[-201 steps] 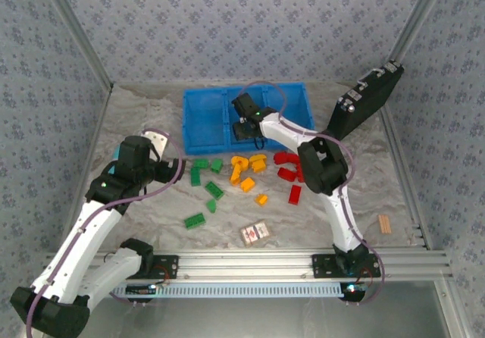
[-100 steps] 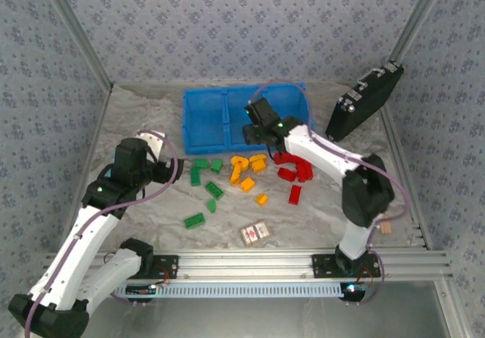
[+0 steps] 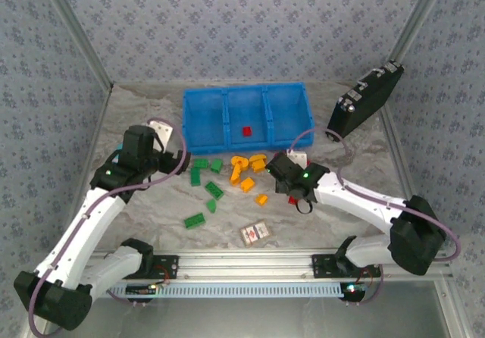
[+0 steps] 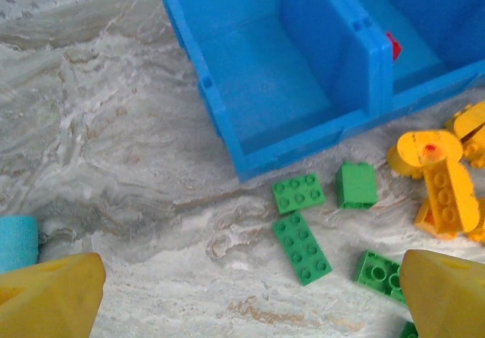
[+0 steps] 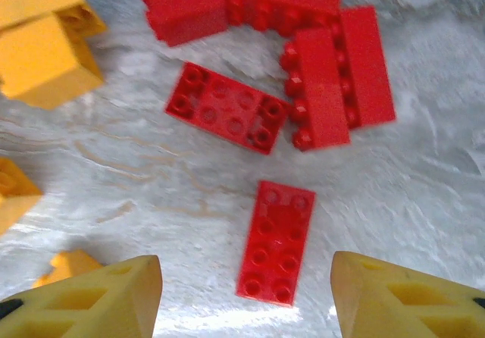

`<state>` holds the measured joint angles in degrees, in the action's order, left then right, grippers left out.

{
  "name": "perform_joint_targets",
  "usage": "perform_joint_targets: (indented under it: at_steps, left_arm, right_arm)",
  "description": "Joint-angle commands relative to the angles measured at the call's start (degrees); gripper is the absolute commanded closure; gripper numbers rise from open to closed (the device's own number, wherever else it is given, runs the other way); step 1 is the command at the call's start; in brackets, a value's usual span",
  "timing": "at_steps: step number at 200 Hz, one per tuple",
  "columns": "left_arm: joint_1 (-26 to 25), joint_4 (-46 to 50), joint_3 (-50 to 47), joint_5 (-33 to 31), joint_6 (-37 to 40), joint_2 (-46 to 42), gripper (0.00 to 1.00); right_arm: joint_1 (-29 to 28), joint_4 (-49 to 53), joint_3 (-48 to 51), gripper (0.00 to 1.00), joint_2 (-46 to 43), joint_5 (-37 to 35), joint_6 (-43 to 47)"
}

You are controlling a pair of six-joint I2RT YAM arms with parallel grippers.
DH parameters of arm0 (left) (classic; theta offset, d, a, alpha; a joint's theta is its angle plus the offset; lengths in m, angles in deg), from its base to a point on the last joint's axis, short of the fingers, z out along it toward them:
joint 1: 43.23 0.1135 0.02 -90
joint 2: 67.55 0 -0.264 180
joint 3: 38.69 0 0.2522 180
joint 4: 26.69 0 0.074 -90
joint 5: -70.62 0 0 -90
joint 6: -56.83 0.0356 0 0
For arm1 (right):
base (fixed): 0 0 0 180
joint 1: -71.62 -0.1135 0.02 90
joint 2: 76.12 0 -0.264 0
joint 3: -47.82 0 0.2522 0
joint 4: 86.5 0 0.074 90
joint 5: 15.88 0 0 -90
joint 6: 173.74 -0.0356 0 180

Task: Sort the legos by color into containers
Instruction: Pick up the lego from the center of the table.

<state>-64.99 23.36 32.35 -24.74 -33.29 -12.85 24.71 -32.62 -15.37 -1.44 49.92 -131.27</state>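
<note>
the blue bin [image 3: 244,90] sits at the far middle of the table [image 3: 144,111], its three compartments side by side. one red brick [image 3: 245,131] lies in the middle compartment. the other legos lie loose on the table just near of the bin: green bricks [image 3: 204,180] to the left, orange-yellow bricks [image 3: 244,170] in the middle, red bricks [image 5: 318,73] to the right.

the right jaws hang over the red cluster, apart and clamped on nothing. in the right wrist view the yellow fingertips [image 5: 98,296] frame a flat red two-by-four brick [image 5: 274,241] lying studs up on the table.

the left jaws stand wide apart and hold nothing, their fingertips [image 4: 53,292] over bare table left of the green bricks, by the bin's near left corner.

a red-and-white card box [image 3: 255,233] lies near of the legos. a black device [image 3: 367,99] leans at the far right.
</note>
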Motion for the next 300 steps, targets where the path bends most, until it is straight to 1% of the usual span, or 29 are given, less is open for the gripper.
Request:
perform_joint_targets:
  at_steps: [1,6,19,46,66,71,115,165,193,216,232,251,272,300]
  left_arm:
    - [-0.04,2.26,9.71,-3.17,-1.19,2.99,0.0]
    - [-0.04,4.8,12.06,-3.33,-1.08,4.36,0.0]
    - [-0.13,7.65,17.6,-3.19,-0.05,7.71,0.0]
    - [-0.8,7.18,25.54,-3.98,0.94,12.06,0.0]
    - [-1.86,5.57,29.41,-5.98,2.02,13.93,0.0]
    - [-2.05,5.21,30.12,-6.37,2.32,14.3,0.0]
    - [-3.15,5.06,34.21,-6.32,4.54,17.79,0.0]
    - [-4.6,4.53,34.04,-5.4,3.99,19.29,0.0]
    - [-5.05,4.05,33.49,-4.67,3.66,19.67,0.0]
    - [-5.71,4.45,32.92,-4.47,3.56,20.3,0.0]
    - [-6.01,5.09,32.07,-4.51,3.47,20.34,0.0]
    - [-6.1,5.7,30.06,-4.6,2.89,19.59,0.0]
    - [-5.84,4.73,25.67,-4.03,2.51,17.53,0.0]
    - [-3.67,2.95,20.21,-2.41,0.67,14.51,0.0]
  right_arm:
    - [0.14,1.75,1.88,0.36,-1.26,-2.8,-5.25]
    - [0.37,1.62,2.19,0.36,-1.12,-2.71,-5.11]
    - [1.07,1.02,3.22,0.36,-0.88,-2.43,-4.94]
    - [3.39,-1.89,6.26,0.36,-0.58,-0.15,-5.35]
    - [5.09,-5.38,8.63,0.36,-0.09,1.95,-6.34]
    - [5.42,-7.62,9.02,0.36,0.04,2.37,-6.51]
    - [6.39,-14.36,9.79,0.35,2.42,4.36,-5.61]
    - [7.61,-15.6,10.14,0.37,6.86,5.73,-6.0]
    - [7.86,-16.35,10.4,0.47,9.46,6.52,-5.82]
    - [7.85,-17.17,10.91,0.48,10.92,6.96,-5.79]
    - [7.84,-17.26,11.28,0.54,11.07,7.09,-5.76]
    - [7.97,-16.68,11.24,0.57,10.7,7.07,-4.74]
    - [7.91,-15.5,10.59,0.59,9.77,6.55,-2.74]
    - [8.07,-13.22,9.39,0.64,8.38,6.1,-1.04]
